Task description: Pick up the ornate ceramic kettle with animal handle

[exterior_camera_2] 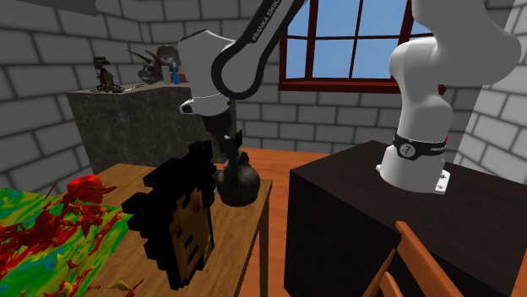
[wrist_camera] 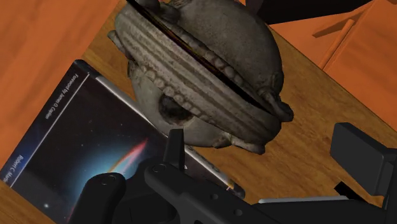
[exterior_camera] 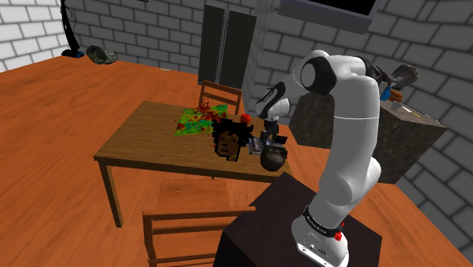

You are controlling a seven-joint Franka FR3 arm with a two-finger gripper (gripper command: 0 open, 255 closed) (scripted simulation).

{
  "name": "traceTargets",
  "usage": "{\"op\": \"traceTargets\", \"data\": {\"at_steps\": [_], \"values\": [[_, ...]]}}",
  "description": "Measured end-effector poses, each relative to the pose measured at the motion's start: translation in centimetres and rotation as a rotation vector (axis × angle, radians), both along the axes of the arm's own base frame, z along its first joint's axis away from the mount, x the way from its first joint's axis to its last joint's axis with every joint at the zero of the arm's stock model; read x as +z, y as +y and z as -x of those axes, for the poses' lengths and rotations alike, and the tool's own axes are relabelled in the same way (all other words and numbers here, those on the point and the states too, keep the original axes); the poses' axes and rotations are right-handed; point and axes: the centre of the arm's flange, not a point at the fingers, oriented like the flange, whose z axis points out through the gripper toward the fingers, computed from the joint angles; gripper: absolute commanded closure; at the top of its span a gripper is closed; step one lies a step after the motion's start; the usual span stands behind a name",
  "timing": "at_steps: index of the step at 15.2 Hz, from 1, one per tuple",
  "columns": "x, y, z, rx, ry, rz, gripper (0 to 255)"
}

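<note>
Wrist view has the tool [wrist_camera: 266,137] spread wide, gripping nothing, just above the kettle [wrist_camera: 197,70] at the bench [wrist_camera: 302,137] corner beside a book [wrist_camera: 83,146]. I'd centre over the handle ridge before lowering.

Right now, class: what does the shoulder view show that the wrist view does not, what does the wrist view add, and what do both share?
The shoulder view adds the white arm on its dark stand, the whole wooden table, a wooden chair beyond it and a blocky black figure. The wrist view adds the lettering on the book with its starry cover, the ribbed handle arching over the kettle, and the open gripper with its black fingers standing apart. Both share the kettle on the wooden tabletop.
</note>
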Motion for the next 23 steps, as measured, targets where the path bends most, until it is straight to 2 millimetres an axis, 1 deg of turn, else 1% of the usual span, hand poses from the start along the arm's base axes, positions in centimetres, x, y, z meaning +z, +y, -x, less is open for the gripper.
{"op": "traceTargets", "data": {"at_steps": [3,8,9,10,20,23], "values": [[-2.0,-0.4,-0.1,-0.002,0.002,-0.001,0],[-4.5,-0.6,-0.1,-0.002,0.002,-0.001,0],[-4.8,-0.6,-0.1,-0.002,0.002,-0.001,0],[-4.9,-0.6,-0.1,-0.002,0.002,-0.001,255],[-5.0,-0.5,-0.2,-0.001,-0.001,0.0,255],[-4.0,-0.6,-0.1,-0.002,0.002,-0.001,255]]}}
